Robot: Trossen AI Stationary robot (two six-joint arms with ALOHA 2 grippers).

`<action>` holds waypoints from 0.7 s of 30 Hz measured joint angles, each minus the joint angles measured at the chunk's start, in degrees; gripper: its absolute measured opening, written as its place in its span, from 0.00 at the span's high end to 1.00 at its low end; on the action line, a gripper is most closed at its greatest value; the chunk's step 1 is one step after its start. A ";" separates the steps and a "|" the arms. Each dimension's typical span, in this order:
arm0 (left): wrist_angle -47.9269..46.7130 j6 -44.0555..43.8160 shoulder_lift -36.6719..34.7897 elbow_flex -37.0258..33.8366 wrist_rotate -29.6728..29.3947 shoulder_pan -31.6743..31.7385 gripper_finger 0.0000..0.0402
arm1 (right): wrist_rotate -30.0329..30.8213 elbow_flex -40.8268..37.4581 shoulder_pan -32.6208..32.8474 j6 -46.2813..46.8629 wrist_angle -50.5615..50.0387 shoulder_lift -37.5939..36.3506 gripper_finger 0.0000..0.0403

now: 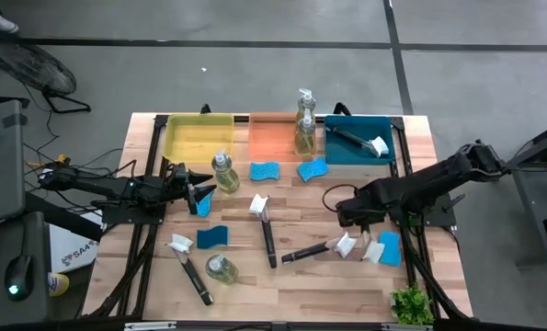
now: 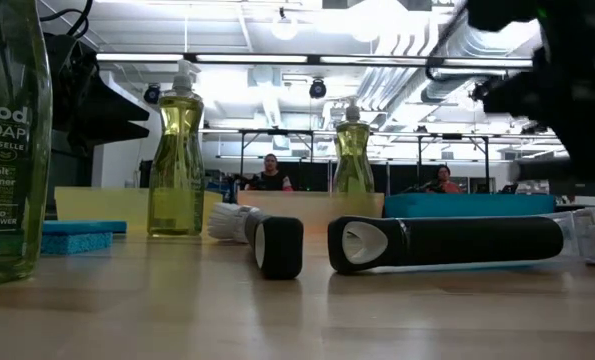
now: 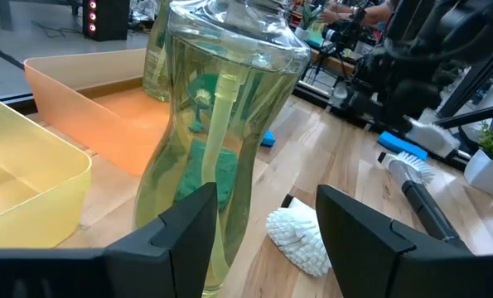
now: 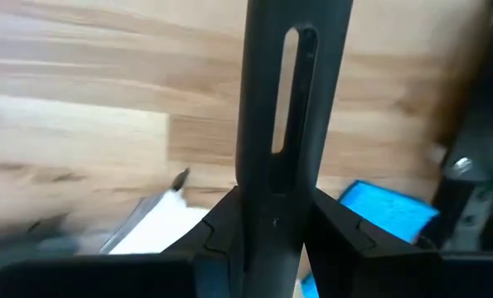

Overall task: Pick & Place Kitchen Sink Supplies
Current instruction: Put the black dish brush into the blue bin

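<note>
Robotics lab or open industrial workspace, not a kitchen. Wooden table (image 1: 282,276) stands on a bare concrete floor (image 1: 255,83), cables (image 1: 52,170) trailing beside it, kitchen goods set out on it as test props. Beyond the table: exposed ducts (image 2: 397,60) and strip lights (image 2: 277,58) overhead, metal-framed workbenches (image 2: 277,135), two people (image 2: 269,172) seated there.

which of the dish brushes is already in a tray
Only the dish brush lying in the blue tray at the back right. The other brushes all lie on the bare wooden table, except one held up off it between the right gripper's fingers.
</note>
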 joint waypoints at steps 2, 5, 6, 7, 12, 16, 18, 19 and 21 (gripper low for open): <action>-0.02 0.00 0.01 0.00 -0.02 -0.02 0.50 | 1.52 3.81 -1.63 -4.91 -3.49 0.00 0.78; -0.02 0.00 0.02 0.00 0.00 -0.02 0.50 | 4.39 9.89 -5.67 -14.17 -9.54 0.00 0.78; -0.02 0.00 0.00 0.00 -0.02 0.00 0.50 | 5.42 11.93 -7.32 -17.41 -11.22 0.00 0.78; -0.02 0.00 0.00 0.00 0.00 0.00 0.50 | 6.57 13.79 -9.11 -20.53 -12.93 0.00 0.78; -0.02 -0.01 0.00 -0.02 0.00 0.00 0.50 | 11.46 21.67 -18.74 -36.56 -18.03 -0.02 0.78; -0.01 0.00 0.00 0.00 -0.01 0.00 0.50 | 14.53 24.82 -26.83 -47.84 -18.49 -0.02 0.78; -0.02 -0.02 0.00 -0.02 -0.02 -0.02 0.50 | 16.45 25.58 -30.81 -52.68 -18.18 -0.02 0.79; -0.02 0.00 0.01 -0.02 -0.02 0.00 0.50 | 17.38 25.61 -32.73 -55.14 -17.56 -0.03 0.79; -0.02 0.00 0.02 -0.01 -0.02 0.00 0.50 | 18.74 25.61 -36.44 -61.00 -16.18 -0.04 0.79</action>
